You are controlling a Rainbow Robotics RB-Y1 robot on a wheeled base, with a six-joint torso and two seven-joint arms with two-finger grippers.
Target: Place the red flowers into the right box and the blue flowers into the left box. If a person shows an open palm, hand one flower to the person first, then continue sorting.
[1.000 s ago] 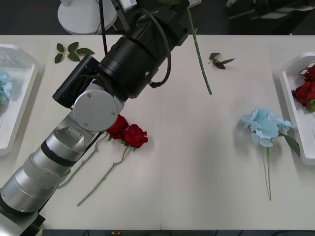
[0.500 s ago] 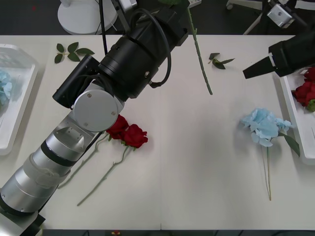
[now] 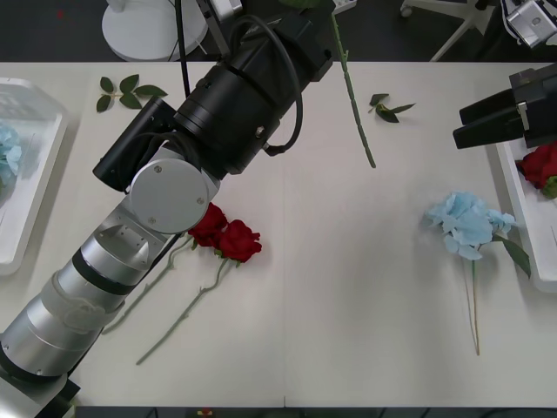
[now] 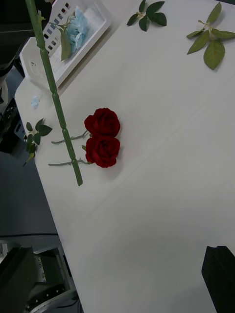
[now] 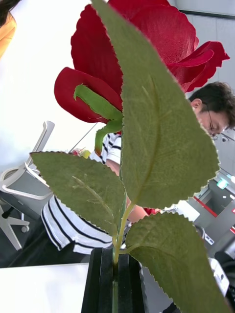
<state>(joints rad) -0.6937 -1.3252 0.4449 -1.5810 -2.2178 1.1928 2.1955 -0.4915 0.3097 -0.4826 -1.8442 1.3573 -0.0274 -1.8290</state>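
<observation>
Left pincer up high, clamped on a red rose's stem!

The deep-red artificial rose stands upright in the left pincer, black fingers pinched tight on its stem, which dangles over the white desk. Two more red roses lie beside the arm. A pale blue hydrangea cluster lies near the right white plastic tray. Right pincer hovers there; its fingers, I can't tell.
</observation>
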